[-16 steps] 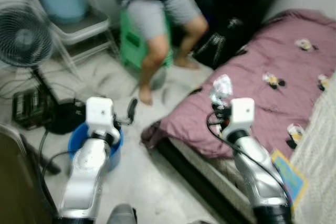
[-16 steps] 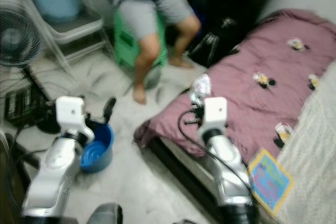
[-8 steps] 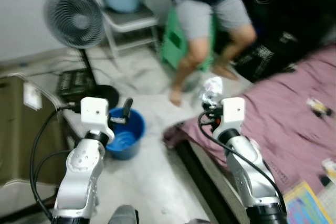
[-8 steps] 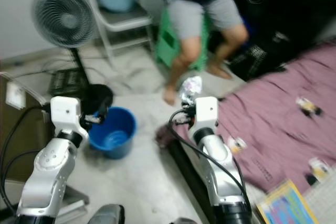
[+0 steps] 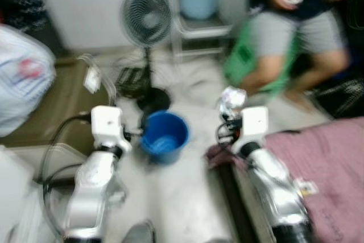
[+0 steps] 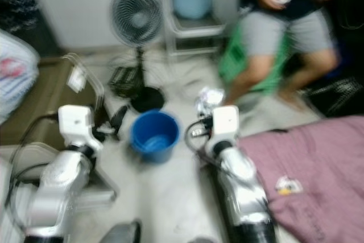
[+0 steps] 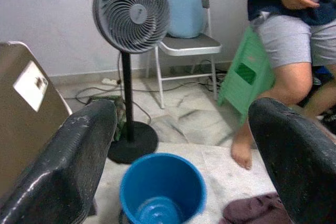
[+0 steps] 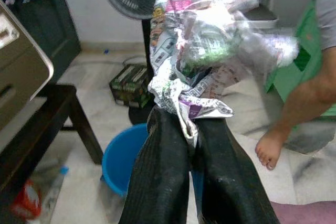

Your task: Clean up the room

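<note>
Pale marbled floor (image 7: 194, 124) runs to a white wall; head views are blurred. On my right lies a bed with a mauve cover (image 5: 318, 163), its near corner reaching the floor. On my left sits a brown cabinet (image 5: 40, 106) with a white bag (image 5: 20, 78) on top. A person sits on a green stool (image 7: 247, 74) ahead, right of centre, bare foot on the floor, a small device in one hand. Beside the stool stands a folding chair (image 7: 186, 45) with a light blue cushion; nearer me, a standing fan (image 7: 131, 11) on a round black base. A blue bucket (image 5: 164, 136) sits on the floor just in front of that base, between my two arms.

My left gripper (image 7: 178, 150) is raised, fingers spread wide, holding nothing, aimed toward the bucket. My right gripper (image 8: 191, 129) is clamped on a crumpled wad of printed paper and clear plastic (image 8: 205, 35), held up in the air; the bucket lies below and beyond it.
</note>
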Robot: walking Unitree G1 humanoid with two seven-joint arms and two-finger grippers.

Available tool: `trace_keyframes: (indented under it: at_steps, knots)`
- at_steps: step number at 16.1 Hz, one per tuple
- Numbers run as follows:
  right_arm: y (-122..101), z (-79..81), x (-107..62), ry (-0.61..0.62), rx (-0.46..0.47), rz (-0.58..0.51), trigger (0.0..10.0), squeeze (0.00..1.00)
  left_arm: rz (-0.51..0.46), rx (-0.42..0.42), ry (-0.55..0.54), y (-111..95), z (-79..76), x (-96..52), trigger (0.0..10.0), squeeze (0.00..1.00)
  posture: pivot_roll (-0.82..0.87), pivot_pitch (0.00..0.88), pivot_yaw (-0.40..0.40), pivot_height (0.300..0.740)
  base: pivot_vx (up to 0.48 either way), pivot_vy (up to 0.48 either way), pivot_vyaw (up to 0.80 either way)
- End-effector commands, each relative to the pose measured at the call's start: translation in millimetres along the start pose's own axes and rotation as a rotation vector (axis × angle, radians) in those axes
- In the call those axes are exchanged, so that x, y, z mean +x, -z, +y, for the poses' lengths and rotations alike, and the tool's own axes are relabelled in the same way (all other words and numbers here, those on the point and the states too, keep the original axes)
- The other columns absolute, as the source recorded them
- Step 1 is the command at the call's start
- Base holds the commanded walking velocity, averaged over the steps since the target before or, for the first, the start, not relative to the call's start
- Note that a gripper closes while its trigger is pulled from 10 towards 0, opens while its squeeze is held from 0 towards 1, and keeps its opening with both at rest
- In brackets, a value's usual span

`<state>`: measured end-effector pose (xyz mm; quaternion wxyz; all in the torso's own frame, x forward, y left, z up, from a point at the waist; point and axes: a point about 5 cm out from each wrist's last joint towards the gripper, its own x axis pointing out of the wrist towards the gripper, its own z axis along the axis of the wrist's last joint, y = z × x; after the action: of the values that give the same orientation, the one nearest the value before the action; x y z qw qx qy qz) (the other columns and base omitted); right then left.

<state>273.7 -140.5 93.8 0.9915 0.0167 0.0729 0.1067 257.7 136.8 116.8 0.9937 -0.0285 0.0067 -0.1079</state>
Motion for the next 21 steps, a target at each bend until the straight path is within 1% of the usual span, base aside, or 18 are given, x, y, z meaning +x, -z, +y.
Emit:
trace_keyframes:
  at_steps: [1,4,7,9,13,16,20,21]
  knots:
    - [-3.9,2.6,2.0,-0.011,0.008,-0.014,10.0,0.0,-0.006,0.006,0.001,-2.0,3.9,-1.4,10.0,0.0,-0.01,0.05,-0.072,0.74,0.0,0.0,0.8]
    - [-4.7,3.2,2.1,-0.016,0.003,-0.022,10.0,0.0,-0.012,0.002,0.007,-2.3,3.2,-1.8,10.0,0.0,-0.01,0.048,-0.073,0.74,0.0,0.0,0.0]
    - [-6.0,3.6,2.2,-0.017,0.008,-0.03,10.0,0.0,-0.016,0.0,0.014,-2.8,2.8,-1.8,10.0,0.0,-0.01,0.048,-0.073,0.74,0.28,0.0,0.0]
    - [-11.4,4.7,2.5,-0.027,0.015,-0.058,10.0,0.0,-0.017,0.002,0.016,-3.1,2.7,-1.7,10.0,0.0,-0.01,0.048,-0.073,0.74,0.332,0.0,0.0]
    - [-13.1,8.6,3.5,-0.053,0.001,-0.071,10.0,0.0,-0.019,0.004,0.02,-3.4,2.6,-1.0,10.0,0.0,-0.01,0.048,-0.073,0.74,0.346,0.0,0.0]
    - [-12.4,9.2,3.6,-0.05,0.007,-0.07,10.0,0.0,-0.018,0.005,0.018,-3.2,3.3,-0.9,10.0,0.0,-0.01,0.045,-0.073,0.74,0.346,0.0,0.73]
    - [-11.4,10.2,3.2,-0.058,0.006,-0.069,10.0,0.0,-0.015,0.007,0.014,-2.1,3.0,-1.2,10.0,0.0,-0.01,0.047,-0.069,0.74,0.331,0.0,0.0]
    - [-11.7,10.8,3.4,-0.06,0.006,-0.071,10.0,0.0,-0.008,0.011,0.003,-1.5,3.6,-1.0,10.0,0.0,-0.01,0.048,-0.068,0.74,0.0,0.0,0.8]
